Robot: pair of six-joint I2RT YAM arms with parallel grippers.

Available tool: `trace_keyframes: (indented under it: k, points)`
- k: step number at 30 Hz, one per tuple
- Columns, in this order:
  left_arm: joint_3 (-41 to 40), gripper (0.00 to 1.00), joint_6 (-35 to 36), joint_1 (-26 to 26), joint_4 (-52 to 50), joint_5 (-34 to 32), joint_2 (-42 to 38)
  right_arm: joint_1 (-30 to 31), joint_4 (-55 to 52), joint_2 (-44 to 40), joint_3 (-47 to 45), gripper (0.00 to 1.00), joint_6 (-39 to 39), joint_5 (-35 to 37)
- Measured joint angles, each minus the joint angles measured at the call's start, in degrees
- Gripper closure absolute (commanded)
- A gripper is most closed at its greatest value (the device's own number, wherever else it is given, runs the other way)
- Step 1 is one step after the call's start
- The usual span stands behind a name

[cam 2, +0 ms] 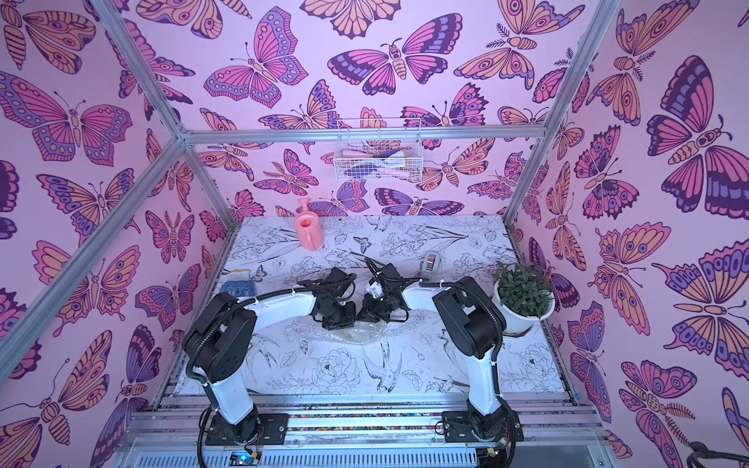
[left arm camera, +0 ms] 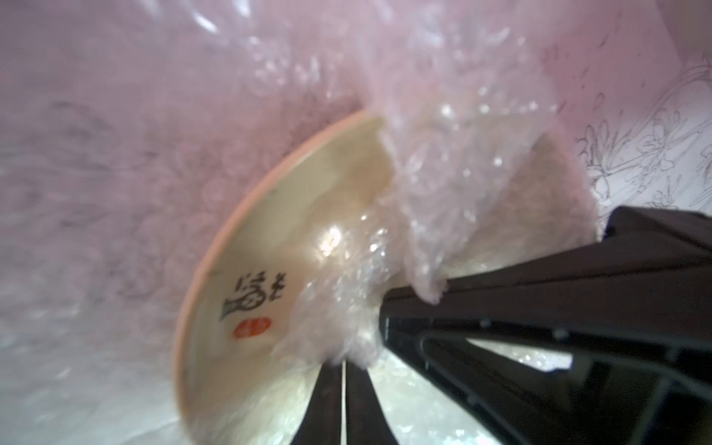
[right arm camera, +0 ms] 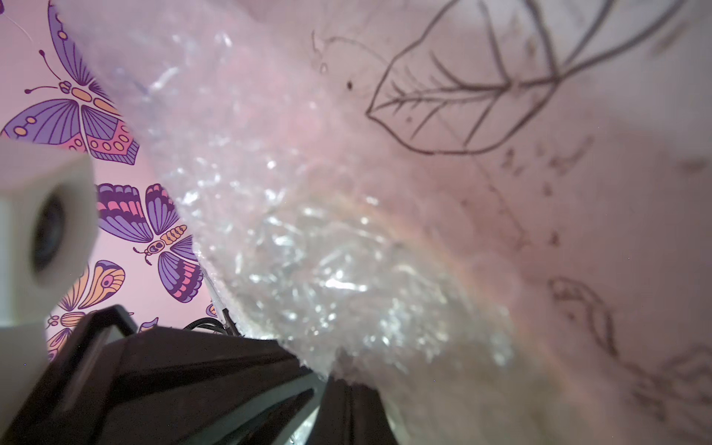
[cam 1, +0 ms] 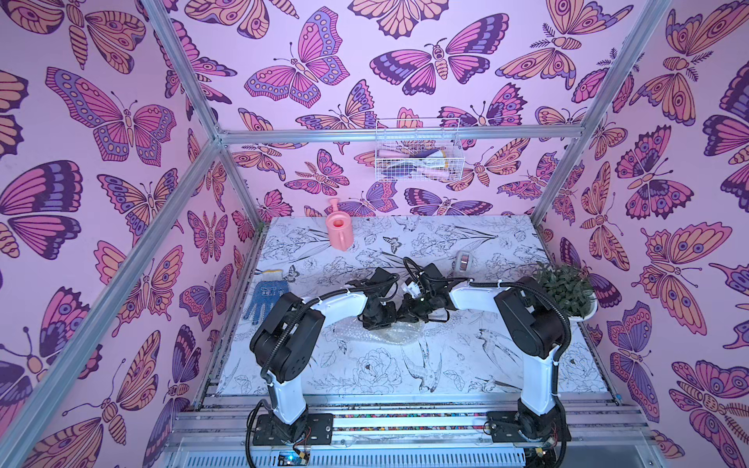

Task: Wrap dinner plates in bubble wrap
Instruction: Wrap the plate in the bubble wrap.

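Right gripper pinching bubble wrap
Jaws closed on a crinkled fold; the sheet spreads ahead over the leaf-printed table.

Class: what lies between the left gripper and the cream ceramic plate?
Clear crinkly bubble wrap, at the tips of the left gripper, over the cream plate; left wrist view.

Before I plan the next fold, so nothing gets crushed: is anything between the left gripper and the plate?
Only the bubble wrap. The left gripper has its jaws slightly open at a fold of it, and that fold drapes over part of the plate; the rest is bare. Nothing else visible lies between them.
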Motion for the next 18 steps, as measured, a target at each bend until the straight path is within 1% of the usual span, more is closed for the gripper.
trace_keyframes:
  k: [4, 7, 9, 13, 15, 18]
  points:
    - [0.61, 0.82, 2.45, 4.33, -3.87, -1.97, -4.98, 0.0, -0.07, 0.0, 0.0, 1.0, -0.09, 0.02]
    - [1.84, 0.74, 5.55, 9.9, -5.01, -2.47, -8.39, 0.0, -0.09, 0.0, 0.0, 1.0, -0.35, 0.04]
    - [3.13, 0.7, 8.04, 14.19, -5.11, -2.08, -8.79, 0.0, -0.09, 0.0, 0.0, 1.0, -0.52, 0.07]
    - [6.54, 0.61, 14.05, 22.38, -5.57, 0.5, -5.29, 0.0, -0.17, 0.0, 0.0, 1.0, -0.96, 0.11]
    - [8.68, 0.49, 16.68, 25.2, -5.66, 1.95, -2.14, 0.0, -0.24, 0.0, 0.0, 1.0, -0.98, 0.13]
    - [11.56, 0.48, 20.0, 28.22, -6.12, 4.07, 2.47, 0.0, -0.26, -0.02, 0.0, 1.0, -1.07, 0.17]
